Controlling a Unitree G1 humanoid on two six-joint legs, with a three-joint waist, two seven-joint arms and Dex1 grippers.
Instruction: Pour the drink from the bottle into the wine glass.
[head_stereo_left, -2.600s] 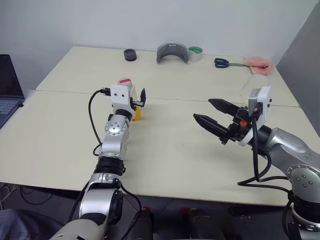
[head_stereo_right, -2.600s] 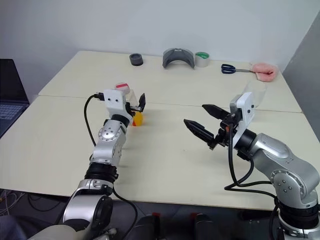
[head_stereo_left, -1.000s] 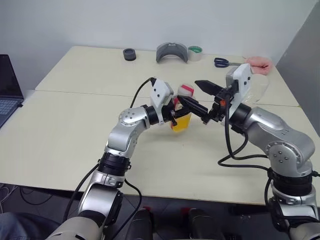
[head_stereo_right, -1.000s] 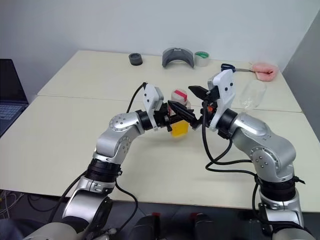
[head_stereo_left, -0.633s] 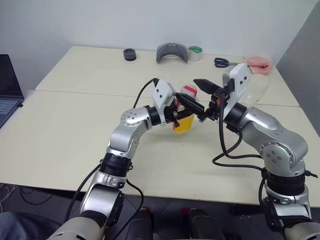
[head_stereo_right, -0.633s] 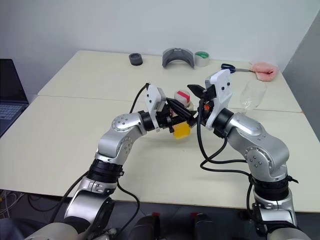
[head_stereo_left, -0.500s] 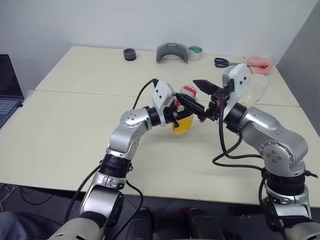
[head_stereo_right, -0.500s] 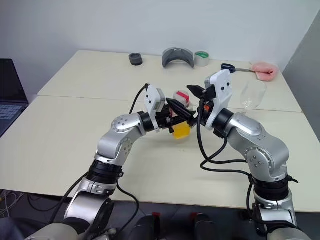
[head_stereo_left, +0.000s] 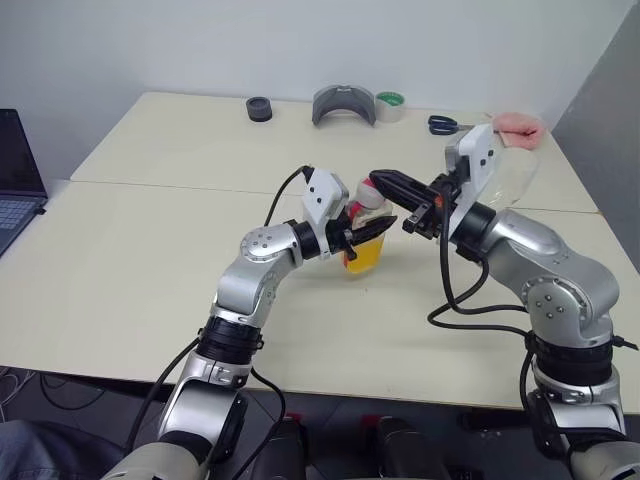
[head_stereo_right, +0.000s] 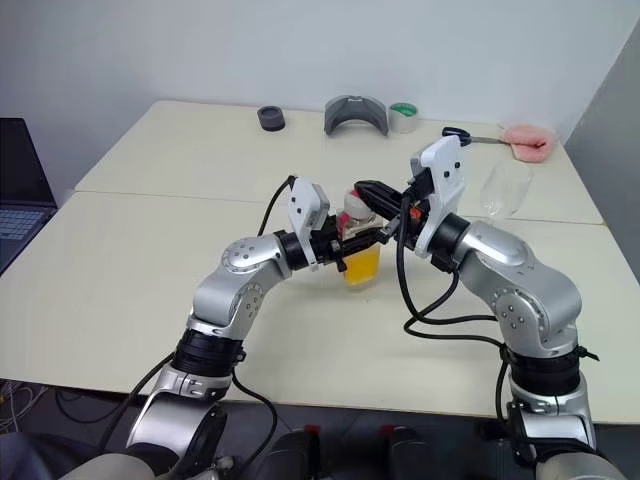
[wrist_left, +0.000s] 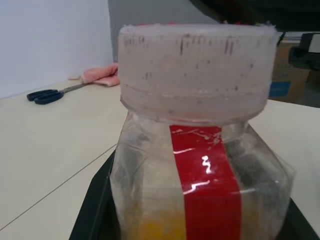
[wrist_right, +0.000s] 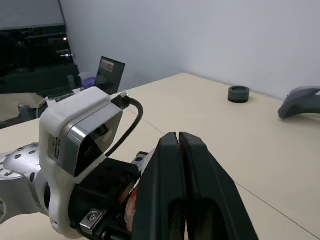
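Note:
The bottle (head_stereo_left: 362, 232) is a small clear one with a red stripe (wrist_left: 207, 185) and a pale cap (wrist_left: 197, 70). It stands upright just above the table's middle. My left gripper (head_stereo_left: 360, 240) is shut on its body from the left. The orange drink (head_stereo_right: 362, 262) fills its lower part. My right gripper (head_stereo_left: 380, 184) reaches in from the right, shut, with its fingers (wrist_right: 177, 165) pressed together right over the cap. I cannot tell whether they touch it. The wine glass (head_stereo_right: 503, 188) stands behind my right wrist, its stem hidden.
Two pale tables meet at a seam (head_stereo_left: 150, 185). Along the far edge lie a black roll (head_stereo_left: 260, 109), a grey curved piece (head_stereo_left: 344, 104), a tape roll (head_stereo_left: 391, 105), blue scissors (head_stereo_left: 445, 125) and a pink cloth (head_stereo_left: 517, 127). A laptop (head_stereo_left: 15, 180) sits at far left.
My right gripper's fingers, wide open around the cap a second ago, have closed together over it. The left gripper has kept its hold on the bottle in about the same place.

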